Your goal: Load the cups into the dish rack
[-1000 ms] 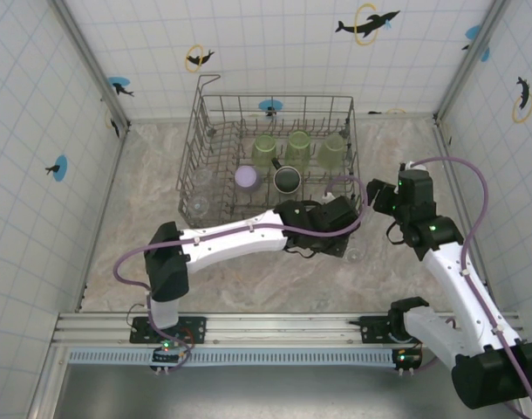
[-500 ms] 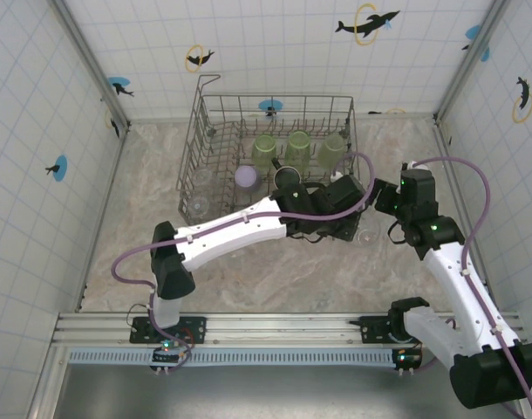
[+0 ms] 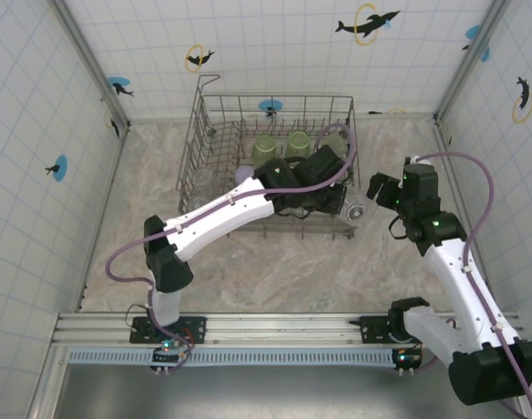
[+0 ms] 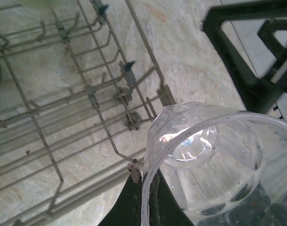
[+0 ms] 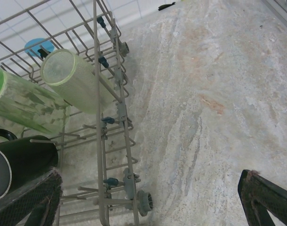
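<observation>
- Left end effector [image 3: 343, 206] [image 4: 144, 200]: fingers [image 4: 132, 195] pressed together on the rim of a clear glass [image 3: 355, 209] [image 4: 209, 162], one finger outside the wall and one inside.
- Clear glass: lifted off the surface and tipped, with its mouth toward the left wrist camera and its thick base on the far side.
- In the top view the glass sits at the near right corner of the dish rack [image 3: 275, 99] [image 4: 40, 127]. Can't tell if it is over the inside or just outside the right wall.
- Left arm reaches diagonally from the near left across the rack's near part, covering the middle of the rack.
- Right end effector [image 3: 373, 187] [image 5: 148, 175]: fingers spread wide, nothing between them. It is over bare counter [image 3: 161, 175] [image 5: 204, 94], just right of the rack's right wall and near the held glass but not touching it.
- Its dark frame shows at the upper right of the left wrist view [image 4: 242, 52].
- Dish rack [image 5: 99, 141]: grey wire, standing at the far middle of the counter.
- Green tumblers [image 3: 264, 147] [image 5: 73, 77] lie in a row along the far part of the rack, tilted on the tines, bases toward the right wrist camera.
- Black mug [image 5: 21, 162]: in the rack, just near of the green tumblers.
- Lavender tumbler [image 3: 242, 175]: in the rack left of the left arm's wrist, partly hidden by it.
</observation>
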`<action>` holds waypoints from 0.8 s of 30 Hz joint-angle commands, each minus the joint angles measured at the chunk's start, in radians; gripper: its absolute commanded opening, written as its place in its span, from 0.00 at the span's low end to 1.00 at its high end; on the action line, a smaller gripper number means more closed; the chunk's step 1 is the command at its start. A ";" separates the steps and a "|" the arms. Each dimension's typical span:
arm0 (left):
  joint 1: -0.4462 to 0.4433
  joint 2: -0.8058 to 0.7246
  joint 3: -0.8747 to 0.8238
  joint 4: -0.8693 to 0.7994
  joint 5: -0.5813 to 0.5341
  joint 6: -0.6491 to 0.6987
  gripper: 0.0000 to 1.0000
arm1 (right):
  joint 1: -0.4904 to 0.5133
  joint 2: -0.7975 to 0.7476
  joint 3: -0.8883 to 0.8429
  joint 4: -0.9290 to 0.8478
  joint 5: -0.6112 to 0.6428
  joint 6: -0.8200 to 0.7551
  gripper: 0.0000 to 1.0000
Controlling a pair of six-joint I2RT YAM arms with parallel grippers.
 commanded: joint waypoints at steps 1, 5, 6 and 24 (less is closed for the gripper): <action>0.043 -0.053 0.042 0.034 0.006 0.041 0.00 | -0.007 0.022 0.077 0.002 -0.011 -0.009 0.99; 0.096 -0.068 0.030 0.036 0.015 0.067 0.00 | -0.019 0.060 0.116 0.027 -0.039 0.000 0.99; 0.110 -0.074 0.024 0.040 0.015 0.074 0.00 | -0.021 0.072 0.123 0.034 -0.051 0.003 0.99; 0.484 -0.184 -0.120 0.129 0.177 0.160 0.00 | -0.022 0.161 0.081 0.276 -0.230 0.160 0.99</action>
